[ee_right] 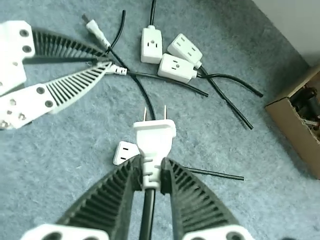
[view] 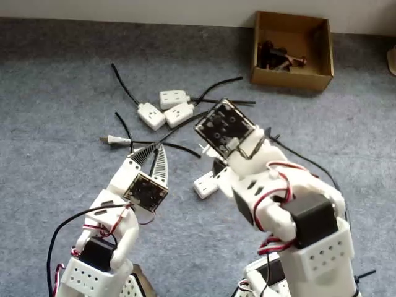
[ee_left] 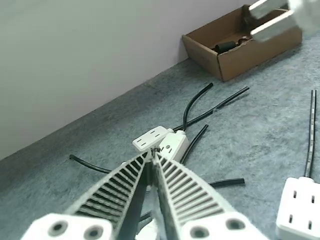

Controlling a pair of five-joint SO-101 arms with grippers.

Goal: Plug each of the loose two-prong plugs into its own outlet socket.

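Note:
My right gripper (ee_right: 151,167) is shut on the cord end of a white two-prong plug (ee_right: 153,132), held above the carpet with its prongs pointing away. Just below it lies a white outlet socket (ee_right: 125,151) (view: 207,184). A cluster of three more white sockets (view: 167,108) (ee_right: 172,57) lies farther off, cords trailing. My left gripper (view: 159,147) (ee_left: 152,156) is shut on nothing, with a small white plug end (ee_right: 117,70) just past its tips. Another loose plug (view: 114,140) (ee_right: 95,27) lies on the carpet beyond it.
An open cardboard box (view: 291,43) (ee_left: 240,45) holding dark parts stands at the back right by the wall. Several black cords cross the grey carpet (view: 62,80) around the sockets. A white socket block (ee_left: 300,210) lies between the two arms.

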